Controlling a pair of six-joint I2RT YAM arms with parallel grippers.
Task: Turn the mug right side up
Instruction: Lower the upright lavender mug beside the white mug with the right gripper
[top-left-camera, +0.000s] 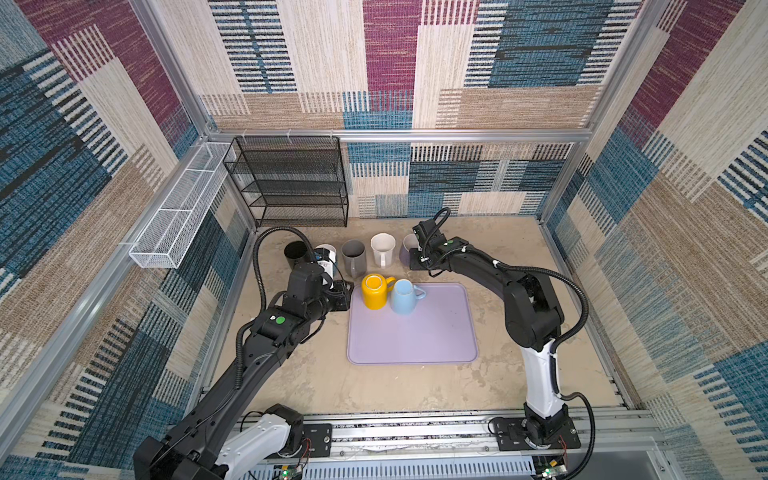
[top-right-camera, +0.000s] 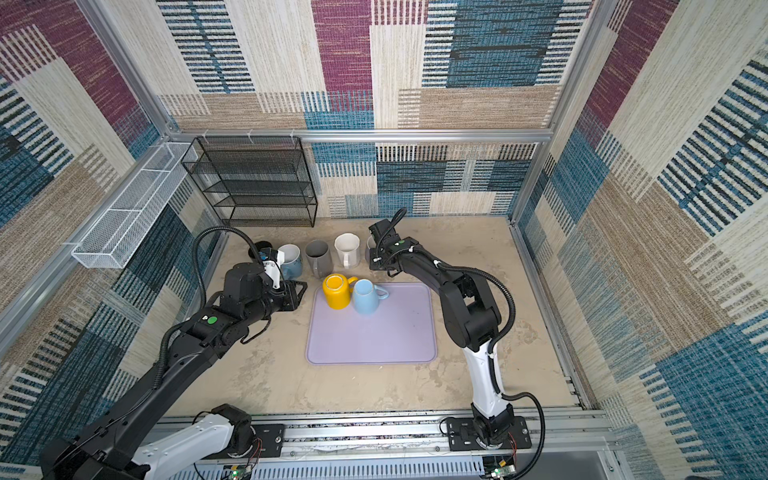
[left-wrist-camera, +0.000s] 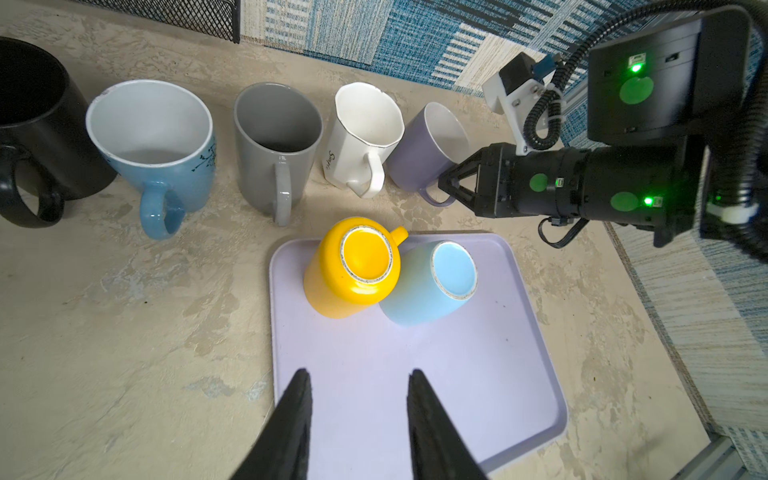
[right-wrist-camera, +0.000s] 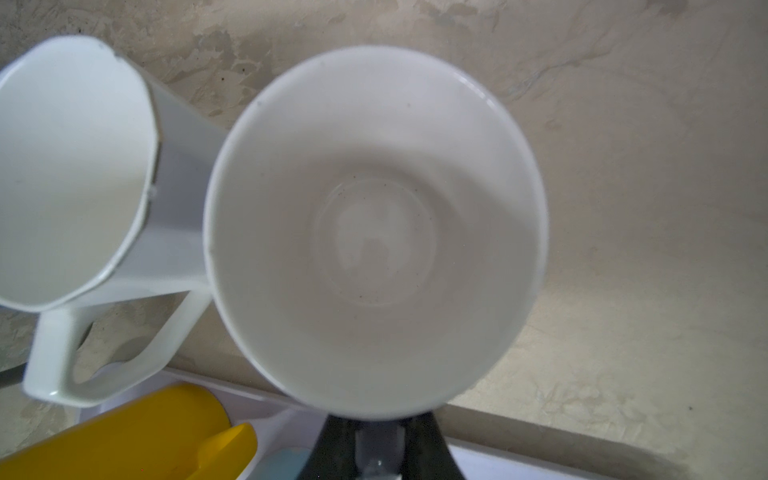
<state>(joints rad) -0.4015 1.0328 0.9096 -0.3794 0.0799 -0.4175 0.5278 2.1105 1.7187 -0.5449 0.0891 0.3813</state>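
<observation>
The left gripper (left-wrist-camera: 357, 373) hovers at the lilac tray's (left-wrist-camera: 478, 374) left edge, its fingers moderately apart and holding nothing. On the tray a yellow mug (left-wrist-camera: 353, 266) and a light blue mug (left-wrist-camera: 428, 286) stand upside down, touching. Behind them stand upright a black mug (left-wrist-camera: 33, 124), blue mug (left-wrist-camera: 166, 166), gray mug (left-wrist-camera: 274, 158), white mug (left-wrist-camera: 361, 137) and, last in the row on the table (left-wrist-camera: 124, 332), the purple mug (left-wrist-camera: 419, 162), its handle pinched by the right gripper (left-wrist-camera: 446, 185).

Mug (right-wrist-camera: 374, 232) seen from above, handle (right-wrist-camera: 380, 446) between fingers (right-wrist-camera: 336, 453)
</observation>
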